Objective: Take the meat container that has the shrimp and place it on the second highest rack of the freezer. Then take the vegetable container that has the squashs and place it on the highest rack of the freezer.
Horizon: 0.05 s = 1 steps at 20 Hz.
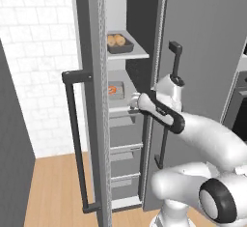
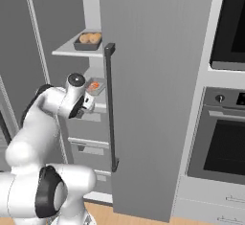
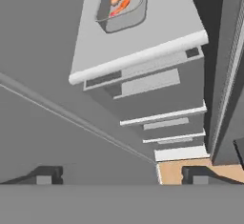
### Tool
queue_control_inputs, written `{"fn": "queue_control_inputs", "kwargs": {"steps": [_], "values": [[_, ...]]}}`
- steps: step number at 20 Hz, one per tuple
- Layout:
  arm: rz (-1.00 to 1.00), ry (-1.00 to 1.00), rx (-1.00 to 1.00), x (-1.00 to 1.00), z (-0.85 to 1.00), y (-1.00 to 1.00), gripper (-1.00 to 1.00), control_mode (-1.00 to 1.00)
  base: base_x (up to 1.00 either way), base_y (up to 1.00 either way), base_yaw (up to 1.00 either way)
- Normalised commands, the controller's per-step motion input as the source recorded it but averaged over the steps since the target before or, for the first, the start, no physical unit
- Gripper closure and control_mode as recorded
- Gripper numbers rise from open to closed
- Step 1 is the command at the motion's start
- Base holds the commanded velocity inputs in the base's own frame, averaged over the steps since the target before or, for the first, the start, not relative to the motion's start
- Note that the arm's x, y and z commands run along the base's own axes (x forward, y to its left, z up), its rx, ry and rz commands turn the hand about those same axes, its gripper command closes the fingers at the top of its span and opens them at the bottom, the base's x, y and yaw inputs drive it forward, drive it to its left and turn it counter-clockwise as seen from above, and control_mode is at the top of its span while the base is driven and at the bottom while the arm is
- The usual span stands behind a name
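Note:
The freezer (image 1: 91, 37) stands open. On its highest rack (image 1: 140, 53) sits the vegetable container (image 1: 120, 46) with two tan squashes (image 1: 116, 39); it also shows as the vegetable container (image 2: 88, 43). One shelf lower, on the second highest rack (image 3: 152, 37), the meat container (image 3: 127, 22) holds the orange shrimp (image 3: 119, 2). It appears again as the meat container (image 1: 116, 91) and the meat container (image 2: 95, 86). My gripper (image 1: 131, 100) hovers open and empty just in front of that shelf's front edge, apart from the tray. In the hand view the gripper (image 3: 122, 175) has its fingertips (image 3: 45, 175) spread wide.
Grey drawers (image 3: 157, 87) stack below the shelf. The open left door with a dark bar handle (image 1: 75, 134) stands left of the arm, and a closed grey door with a handle (image 2: 110, 104) is on the right. A built-in oven (image 2: 225, 142) lies further right.

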Motion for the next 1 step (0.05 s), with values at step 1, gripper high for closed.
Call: {"fn": "queue_control_inputs", "kwargs": {"steps": [1], "values": [[0.41,0.01,-0.09,-1.00,0.56,-0.14,-1.00,-1.00,0.00,0.00,0.00]]}}
